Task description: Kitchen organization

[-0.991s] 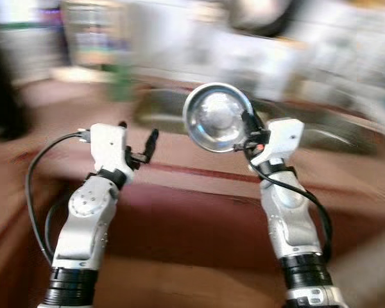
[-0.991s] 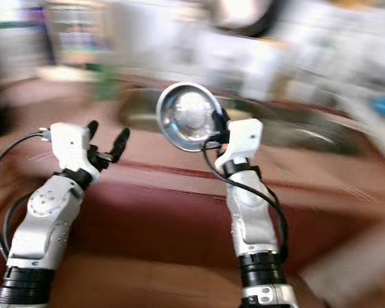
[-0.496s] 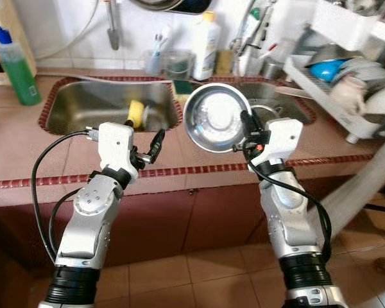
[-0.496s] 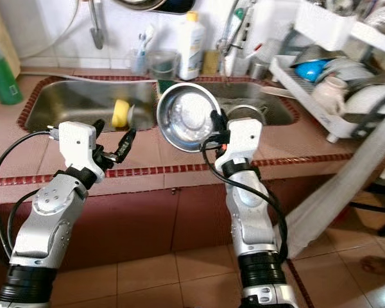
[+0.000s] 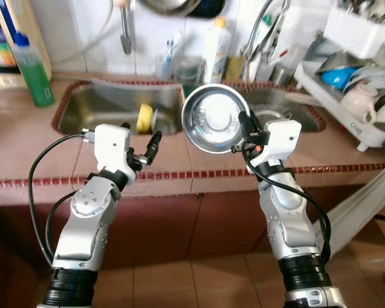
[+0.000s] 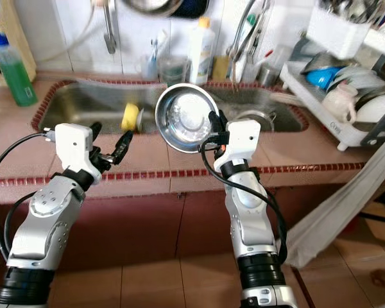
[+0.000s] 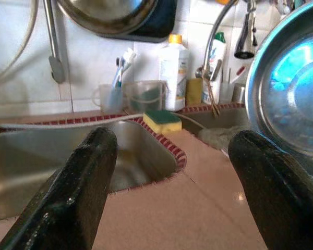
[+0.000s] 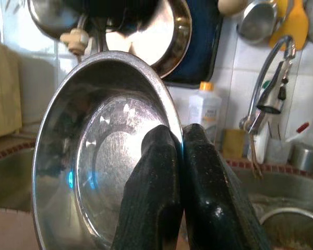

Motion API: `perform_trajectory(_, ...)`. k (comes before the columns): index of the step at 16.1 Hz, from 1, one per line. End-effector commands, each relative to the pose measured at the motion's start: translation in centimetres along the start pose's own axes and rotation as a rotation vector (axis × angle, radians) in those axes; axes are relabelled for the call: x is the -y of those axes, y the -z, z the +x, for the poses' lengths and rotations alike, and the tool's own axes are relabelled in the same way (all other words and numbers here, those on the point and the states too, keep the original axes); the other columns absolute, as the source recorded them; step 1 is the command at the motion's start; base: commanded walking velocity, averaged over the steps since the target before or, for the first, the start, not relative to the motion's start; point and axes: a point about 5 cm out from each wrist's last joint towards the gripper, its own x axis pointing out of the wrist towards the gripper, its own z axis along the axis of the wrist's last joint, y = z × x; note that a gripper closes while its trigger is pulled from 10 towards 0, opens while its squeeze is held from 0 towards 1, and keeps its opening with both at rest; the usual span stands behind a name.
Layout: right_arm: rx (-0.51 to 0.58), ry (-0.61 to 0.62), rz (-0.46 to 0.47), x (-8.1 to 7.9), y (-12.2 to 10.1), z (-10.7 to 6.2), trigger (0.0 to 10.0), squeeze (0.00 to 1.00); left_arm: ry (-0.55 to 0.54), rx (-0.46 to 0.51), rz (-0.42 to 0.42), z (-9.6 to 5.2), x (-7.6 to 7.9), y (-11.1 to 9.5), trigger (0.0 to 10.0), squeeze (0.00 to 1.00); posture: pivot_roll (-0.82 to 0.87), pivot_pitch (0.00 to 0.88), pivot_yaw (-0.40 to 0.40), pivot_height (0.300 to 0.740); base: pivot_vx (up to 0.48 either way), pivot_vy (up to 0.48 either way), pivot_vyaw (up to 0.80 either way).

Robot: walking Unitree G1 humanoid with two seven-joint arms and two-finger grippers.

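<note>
right gripper: (image 6: 212, 131) pinched on the rim of the steel bowl (image 5: 213, 119), one finger inside, one outside; bowl held up on edge, hollow facing the robot, above the worktop's (image 5: 25, 151) front edge, between the two sinks
left gripper: (image 5: 141, 144) fingers spread wide, holding nothing, hovering over the front edge of the worktop in front of the left sink (image 5: 109, 109)
bowl handling: judged light, stiff, thin-walled; polished metal looks slippery, so a rim pinch can let it swing or slide; rim is the only practical hold, a deeper bite would be safer
likely target: dish rack (image 6: 346, 122) at the worktop's right end or the right sink (image 6: 269, 112); cannot tell which
head views: both arms, yellow sponge (image 5: 144, 117) in left sink, green bottle (image 5: 33, 74) at back left corner, white bottle (image 6: 199, 42) at back edge
right wrist view: finger placement across the rim (image 8: 169, 120), pans hanging on wall behind
left wrist view: open fingers (image 7: 78, 192) framing green-yellow sponge (image 7: 161, 121) on the divider between sinks; bowl edge alongside
</note>
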Motion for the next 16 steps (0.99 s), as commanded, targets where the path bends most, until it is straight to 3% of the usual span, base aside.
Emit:
perform_trajectory(1,0.037,-0.003,-0.009,0.29,-0.82,0.37,10.0,0.00,0.021,0.014,-0.008,0.20,0.37,-0.43,10.0,0.00,0.04,0.000,-0.087,0.740,0.409,0.000,0.00)
perform_trajectory(16,0.013,-0.024,-0.049,0.13,-0.62,0.36,10.0,0.00,0.006,0.010,-0.014,0.24,0.35,-0.45,10.0,0.00,0.03,0.000,-0.094,0.740,0.480,0.000,0.00)
